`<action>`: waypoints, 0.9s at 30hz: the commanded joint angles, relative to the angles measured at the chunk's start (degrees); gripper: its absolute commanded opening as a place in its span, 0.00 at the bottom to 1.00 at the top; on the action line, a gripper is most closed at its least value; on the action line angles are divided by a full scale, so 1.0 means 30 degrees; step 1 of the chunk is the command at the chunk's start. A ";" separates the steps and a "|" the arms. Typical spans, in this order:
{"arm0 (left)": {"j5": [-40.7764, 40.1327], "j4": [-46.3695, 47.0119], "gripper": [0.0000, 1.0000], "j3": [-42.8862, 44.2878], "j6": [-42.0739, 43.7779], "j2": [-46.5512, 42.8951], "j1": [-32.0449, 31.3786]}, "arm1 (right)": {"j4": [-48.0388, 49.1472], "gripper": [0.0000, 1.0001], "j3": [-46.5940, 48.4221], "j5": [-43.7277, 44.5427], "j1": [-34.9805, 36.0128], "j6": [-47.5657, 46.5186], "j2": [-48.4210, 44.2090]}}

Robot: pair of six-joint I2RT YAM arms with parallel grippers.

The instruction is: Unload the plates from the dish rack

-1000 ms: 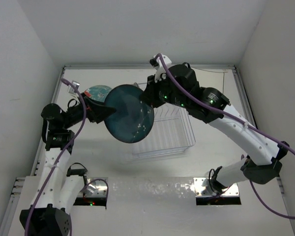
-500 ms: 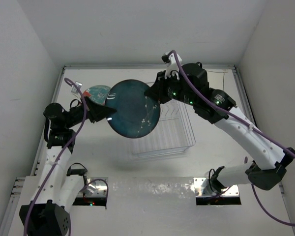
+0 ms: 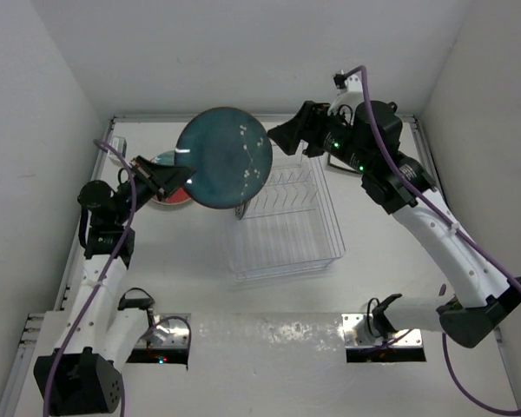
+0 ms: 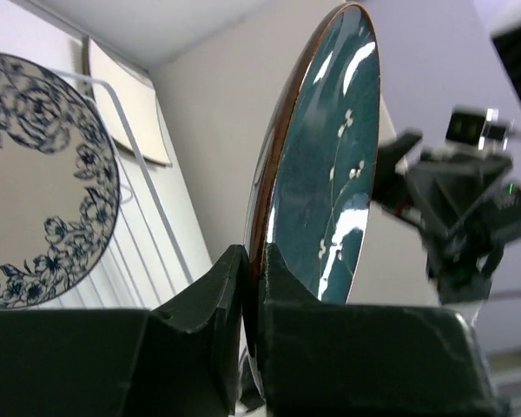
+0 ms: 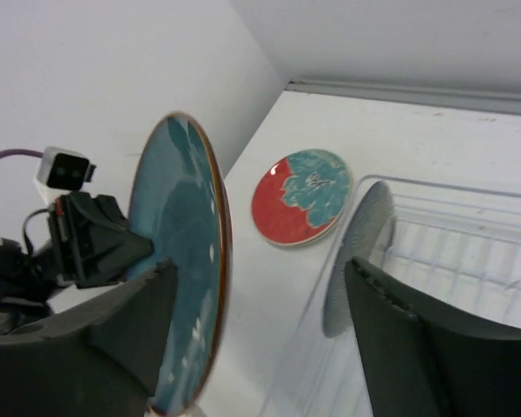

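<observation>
A dark teal speckled plate (image 3: 223, 158) hangs on edge above the table, left of the dish rack (image 3: 330, 252). My left gripper (image 3: 181, 178) is shut on its lower left rim, and in the left wrist view the gripper (image 4: 253, 256) pinches the brown rim of the plate (image 4: 321, 191). My right gripper (image 3: 282, 137) stands open just right of the plate, holding nothing; in the right wrist view its jaws (image 5: 260, 339) are wide apart beside the plate (image 5: 187, 269). A red-and-teal plate (image 5: 300, 198) lies flat on the table. A white floral plate (image 4: 35, 182) stands in the rack (image 4: 148, 208).
The rack (image 5: 469, 261) fills the table's middle. White walls close in the back and both sides. The red-and-teal plate (image 3: 167, 193) lies partly hidden under my left gripper, near the left wall. The right arm (image 4: 451, 217) hangs close to the right of the teal plate.
The left gripper shut on the teal plate, then the right gripper opened and let go of it. The plate rose toward the back left, and the right arm drew away rightward.
</observation>
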 commanded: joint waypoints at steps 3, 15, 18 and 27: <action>-0.4525 -0.2555 0.00 0.3396 -0.1858 0.0710 0.1428 | -0.0601 0.91 -0.0344 0.0926 -0.0647 -0.0170 -0.1014; -1.0356 -0.6318 0.00 0.4484 0.1690 0.5250 0.5622 | -0.2157 0.99 -0.3946 0.2452 -0.0618 -0.2310 -0.3885; -1.1238 -0.5764 0.00 0.4133 0.2247 0.6334 0.5651 | -0.1894 0.99 -0.5030 0.2483 -0.0647 -0.2575 -0.4471; -1.0624 -0.3273 0.00 0.3195 0.3245 1.0349 0.5592 | -0.1132 0.99 -0.7023 0.2131 -0.0647 -0.3014 -0.4913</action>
